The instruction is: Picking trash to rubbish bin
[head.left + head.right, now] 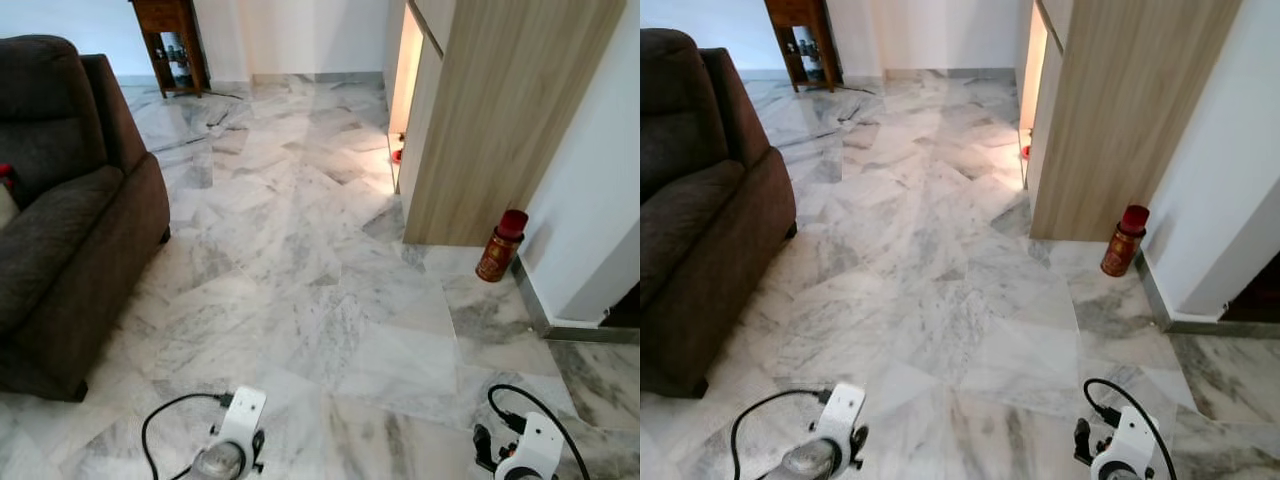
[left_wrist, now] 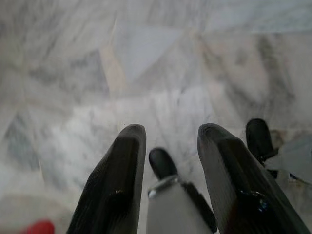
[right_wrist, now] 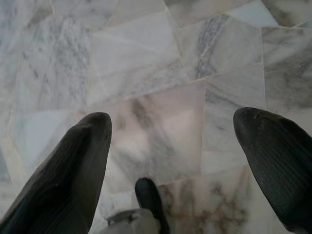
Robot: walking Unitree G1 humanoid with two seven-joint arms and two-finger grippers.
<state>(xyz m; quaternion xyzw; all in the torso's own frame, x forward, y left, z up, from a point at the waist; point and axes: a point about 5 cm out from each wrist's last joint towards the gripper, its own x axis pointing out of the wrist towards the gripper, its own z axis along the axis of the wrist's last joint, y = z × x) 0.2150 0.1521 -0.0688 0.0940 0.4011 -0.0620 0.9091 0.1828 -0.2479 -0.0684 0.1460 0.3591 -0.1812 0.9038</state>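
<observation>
Scanning marble floor for trash | red canister (image 1: 500, 246) standing upright by the wall, well ahead and rightward of right hand (image 3: 170, 146), the nearer, gaping wide | left hand (image 2: 168, 146) hanging narrower, both holding nothing

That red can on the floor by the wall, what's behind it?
Behind the red can are the white wall with its grey skirting and, beside it, the end of the wooden cabinet. The patch of wall directly behind the can is covered by it.
</observation>
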